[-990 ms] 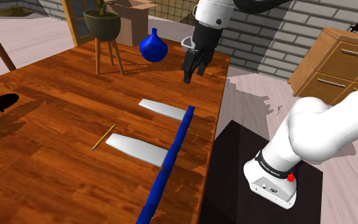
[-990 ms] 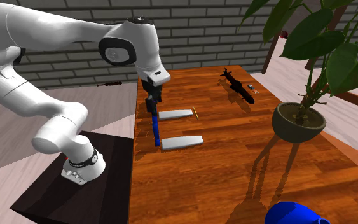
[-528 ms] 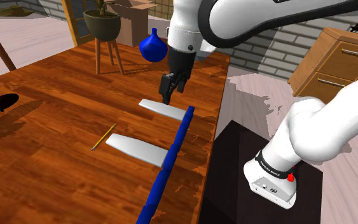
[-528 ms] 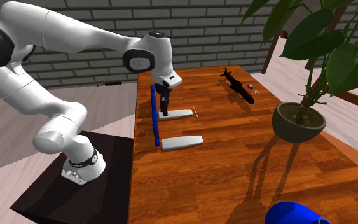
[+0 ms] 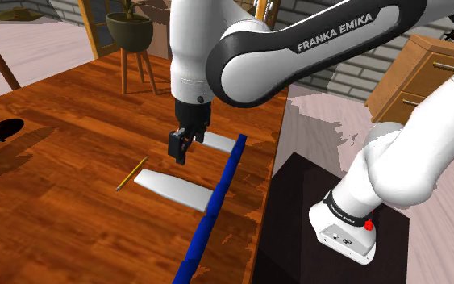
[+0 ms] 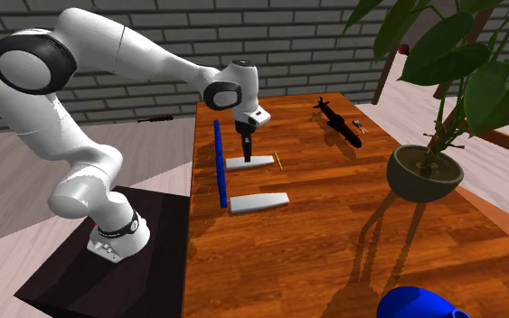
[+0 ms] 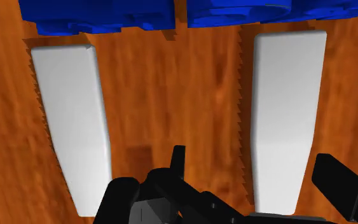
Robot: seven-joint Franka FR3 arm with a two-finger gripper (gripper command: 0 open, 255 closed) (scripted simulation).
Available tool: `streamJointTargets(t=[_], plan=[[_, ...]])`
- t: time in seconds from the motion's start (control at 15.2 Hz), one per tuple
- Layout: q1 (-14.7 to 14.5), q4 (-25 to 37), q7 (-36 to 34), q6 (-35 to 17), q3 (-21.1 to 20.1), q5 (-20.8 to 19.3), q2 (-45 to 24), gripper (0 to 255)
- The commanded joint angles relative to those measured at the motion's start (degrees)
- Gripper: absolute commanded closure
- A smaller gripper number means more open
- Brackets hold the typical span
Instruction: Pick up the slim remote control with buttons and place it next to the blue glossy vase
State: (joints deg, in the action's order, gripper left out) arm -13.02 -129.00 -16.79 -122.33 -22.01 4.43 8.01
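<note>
The gripper (image 5: 179, 149) hangs low over the wooden surface (image 5: 56, 202) near the middle of the shoulder view, fingers apart and holding nothing. Just beneath it lies the remote (image 5: 217, 143), drawn as a plain white slab, flat on the wood. In the wrist view the remote (image 7: 285, 121) sits between the spread fingers (image 7: 336, 181), which do not touch it. A second white slab (image 5: 172, 190) lies parallel, farther from the frame's bottom, and a long blue bar (image 5: 217, 194) runs along the surface's edge past both. A pencil (image 5: 132, 173) lies to the left. In the second exterior view, the blue vase (image 6: 419, 303) stands at the bottom right, well apart from the remote (image 6: 252, 163).
</note>
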Motion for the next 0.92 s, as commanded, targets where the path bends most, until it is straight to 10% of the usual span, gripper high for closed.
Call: streamJointTargets(t=[0.0, 0.86], plan=[[-0.76, 0.99, -1.56, -1.75, -1.48, -1.63, -3.29, 0], [-3.27, 3.26, -7.46, -9.86, -3.55, -9.38, -15.9, 0]])
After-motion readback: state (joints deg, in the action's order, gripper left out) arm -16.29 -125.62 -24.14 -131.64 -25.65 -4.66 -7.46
